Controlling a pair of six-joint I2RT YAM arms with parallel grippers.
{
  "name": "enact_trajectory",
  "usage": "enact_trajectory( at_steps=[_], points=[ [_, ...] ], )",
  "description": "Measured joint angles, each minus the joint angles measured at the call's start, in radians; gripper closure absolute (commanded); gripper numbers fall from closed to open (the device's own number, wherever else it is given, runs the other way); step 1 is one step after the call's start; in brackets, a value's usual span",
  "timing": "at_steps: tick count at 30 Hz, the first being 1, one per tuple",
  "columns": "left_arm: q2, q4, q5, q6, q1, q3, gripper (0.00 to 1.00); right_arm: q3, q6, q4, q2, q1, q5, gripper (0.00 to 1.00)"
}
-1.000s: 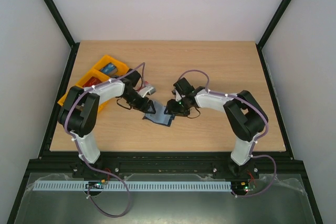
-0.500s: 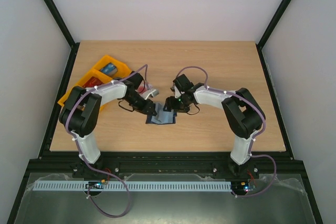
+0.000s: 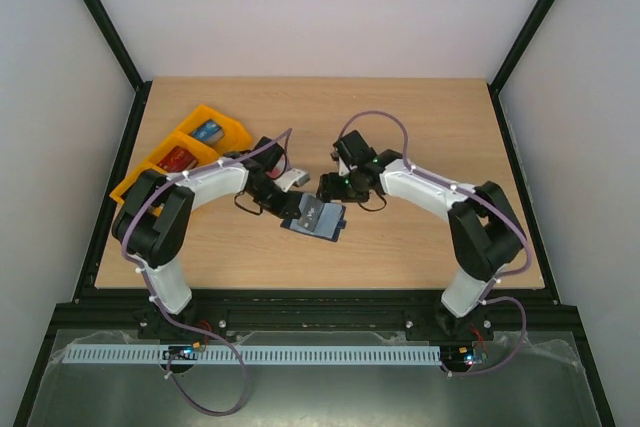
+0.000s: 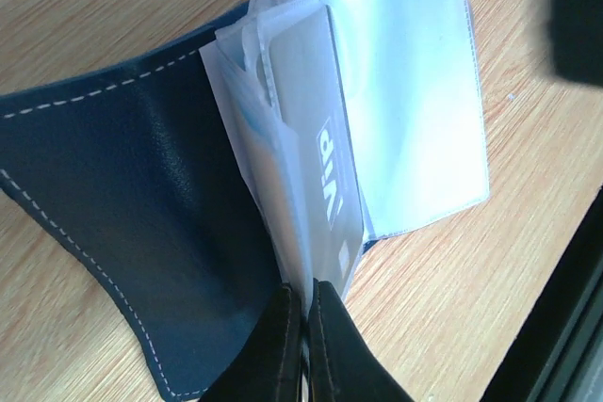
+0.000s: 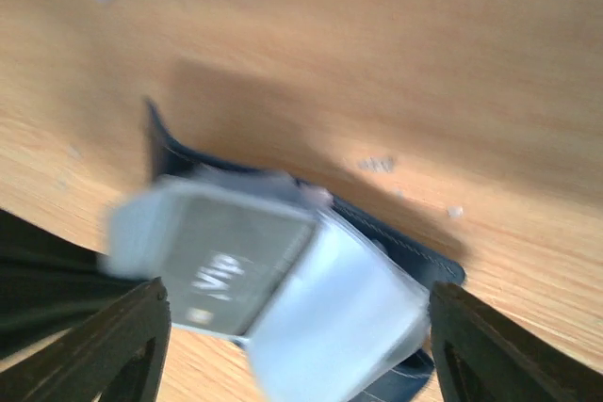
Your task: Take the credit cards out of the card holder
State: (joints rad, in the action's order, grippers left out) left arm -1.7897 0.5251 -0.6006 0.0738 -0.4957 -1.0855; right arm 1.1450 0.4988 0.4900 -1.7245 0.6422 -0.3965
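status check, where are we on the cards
Left end effector shut on sleeve edge of card holder. Right end effector open above it. VIP card in its sleeve, not yet out. Nothing on top of it.

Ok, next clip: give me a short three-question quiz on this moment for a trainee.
1. True or false: the card holder lies folded shut.
2. What lettering shows on the grey card? A) VIP B) VISA C) none
3. Fill in: the right gripper has its jaws ___.
Key: 1 false; 2 A; 3 open.
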Motion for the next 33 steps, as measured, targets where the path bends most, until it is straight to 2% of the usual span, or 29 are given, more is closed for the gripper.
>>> enact_trajectory(
  at_steps=[3,6,9,15,21,31,33],
  points=[
    [0.006,-0.018,0.037,-0.012,-0.023,0.001,0.98,0.057,0.001,0.004,0.058,0.016,0.04,0.35],
    [0.006,-0.022,0.057,-0.021,-0.029,0.001,0.98,0.056,0.025,-0.067,0.106,0.032,-0.006,0.43],
    [0.005,-0.023,0.068,-0.027,-0.028,0.001,0.98,0.006,0.095,-0.159,0.126,0.031,-0.075,0.52],
    [-0.004,-0.03,0.062,-0.039,-0.02,0.002,0.98,-0.162,0.211,-0.256,0.108,-0.047,-0.185,0.57],
    [-0.05,-0.044,0.029,-0.057,0.013,0.002,0.98,-0.207,0.231,-0.327,0.042,-0.069,-0.283,0.68],
    [-0.082,-0.046,-0.008,-0.062,0.041,0.002,0.98,-0.24,0.219,-0.43,-0.094,-0.07,-0.406,0.72],
    [-0.087,-0.048,-0.013,-0.062,0.042,0.002,0.98,-0.23,0.212,-0.448,-0.114,-0.07,-0.426,0.76]
  ],
)
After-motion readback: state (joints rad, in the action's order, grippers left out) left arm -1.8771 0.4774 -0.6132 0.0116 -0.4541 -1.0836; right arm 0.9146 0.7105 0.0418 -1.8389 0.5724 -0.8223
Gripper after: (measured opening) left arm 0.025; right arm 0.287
